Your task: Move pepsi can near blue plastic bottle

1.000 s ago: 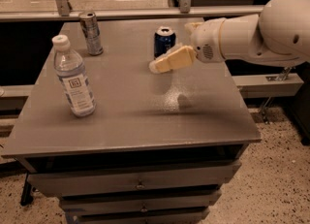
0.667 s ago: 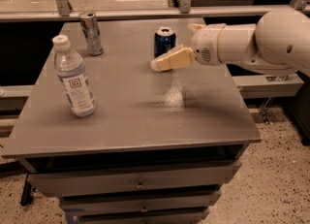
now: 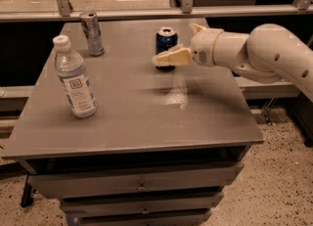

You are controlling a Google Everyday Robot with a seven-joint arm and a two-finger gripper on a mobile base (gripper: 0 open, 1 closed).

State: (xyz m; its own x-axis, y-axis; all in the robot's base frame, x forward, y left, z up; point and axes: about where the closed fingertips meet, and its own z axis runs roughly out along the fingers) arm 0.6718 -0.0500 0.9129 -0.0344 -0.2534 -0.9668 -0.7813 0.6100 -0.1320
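Pepsi can (image 3: 166, 38) upright at the far centre of the table (image 3: 146, 127), well apart from the blue plastic bottle (image 3: 74, 79) standing near the left edge. The gripper (image 3: 175, 43) sits level with the can, spread open, one finger (image 3: 171, 57) crossing in front of the can's base; it appears to hold nothing. To grip well, centre the can between both fingers before closing, then carry it low and leftward, clear of the silver can (image 3: 92, 34). Count: two cans, one bottle, one gripper.
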